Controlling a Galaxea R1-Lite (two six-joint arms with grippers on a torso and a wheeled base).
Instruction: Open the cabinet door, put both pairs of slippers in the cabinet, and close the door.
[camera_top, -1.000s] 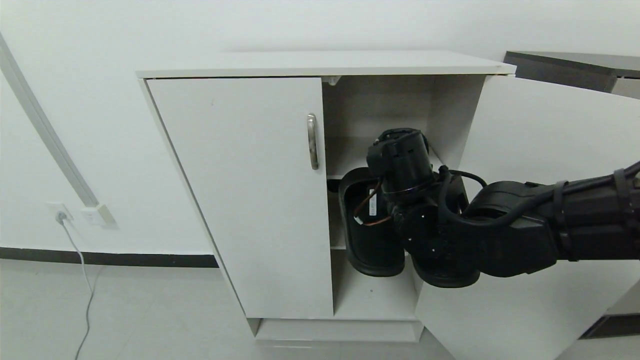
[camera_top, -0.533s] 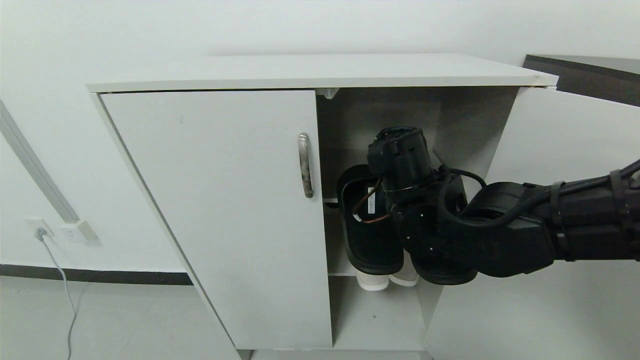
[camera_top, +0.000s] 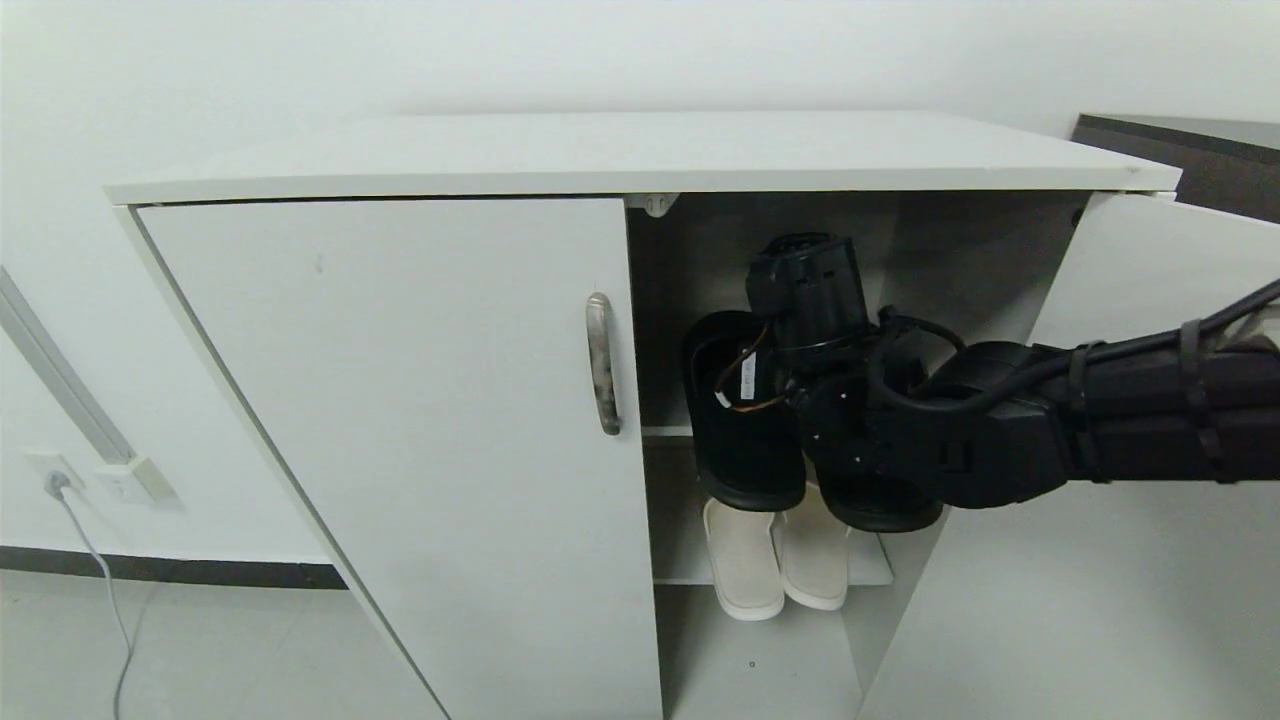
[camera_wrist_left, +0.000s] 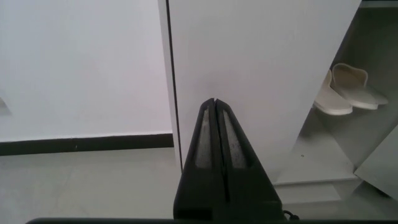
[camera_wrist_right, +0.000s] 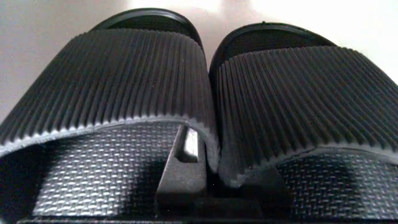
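Observation:
The white cabinet (camera_top: 640, 150) has its right door (camera_top: 1110, 400) swung open and its left door (camera_top: 400, 440) shut. Inside the opening my right arm holds a pair of black slippers (camera_top: 745, 420) side by side, heels hanging down, above the middle shelf. In the right wrist view my right gripper (camera_wrist_right: 202, 163) is shut on the black slippers' (camera_wrist_right: 124, 87) inner edges where the two meet. A pair of white slippers (camera_top: 775, 555) lies on the shelf (camera_top: 870, 570) below them, also seen as white slippers (camera_wrist_left: 348, 90). My left gripper (camera_wrist_left: 214, 102) is shut, empty, facing the left door (camera_wrist_left: 261, 56).
A metal handle (camera_top: 600, 362) runs down the left door's edge. A wall socket with a cable (camera_top: 55, 485) sits low on the wall at the left. A dark-topped piece of furniture (camera_top: 1190, 150) stands behind the open door. The floor (camera_wrist_left: 87, 180) lies before the cabinet.
The head view has closed in on the cabinet and shifted, bringing the white slippers on the shelf into sight. The black slippers sit higher and deeper in the opening.

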